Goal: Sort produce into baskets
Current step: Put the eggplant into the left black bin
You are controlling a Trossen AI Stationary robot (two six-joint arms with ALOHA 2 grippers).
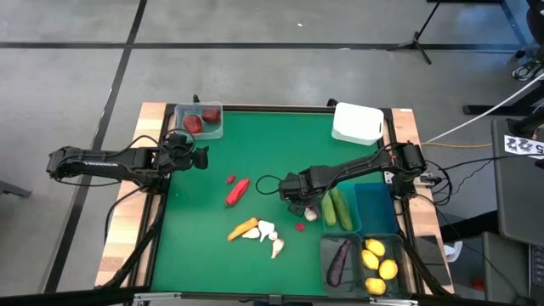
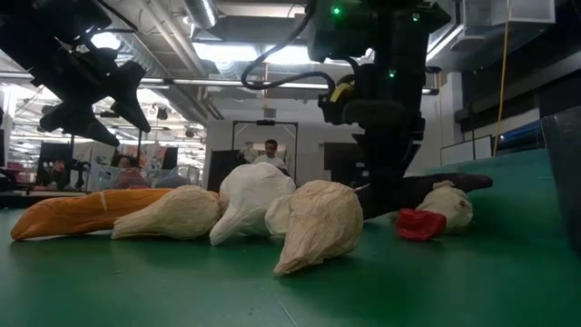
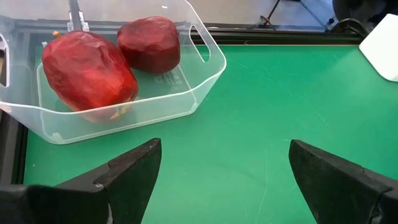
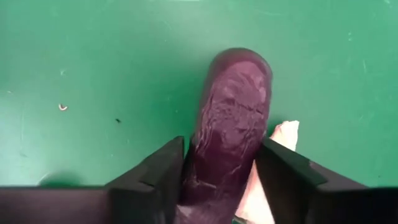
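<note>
My right gripper (image 1: 295,197) stands at mid-table, shut on a purple eggplant (image 4: 230,124) that lies next to a white garlic (image 4: 283,134). My left gripper (image 1: 202,158) is open and empty at the left. It hangs above the mat just short of the clear basket (image 3: 205,81), which holds two dark red round fruits (image 3: 90,71). On the mat lie a red pepper (image 1: 238,189), an orange carrot (image 1: 242,228), several garlics (image 1: 269,231) and small red pieces (image 1: 300,226). My right gripper pinches the eggplant between its two fingers (image 4: 155,177), on its two long sides (image 4: 196,168). The fingers come from above, pointing down, and lie across it. In the low view the eggplant (image 2: 445,183) lies level at the mat. I cannot tell whether it rests on the mat.
A white basket (image 1: 357,123) stands at the far right. Near the right edge are two cucumbers (image 1: 337,209) in a teal basket (image 1: 376,204), a dark basket with an eggplant (image 1: 338,260) and one with lemons (image 1: 378,263). The red pepper and a small red piece lie between the arms.
</note>
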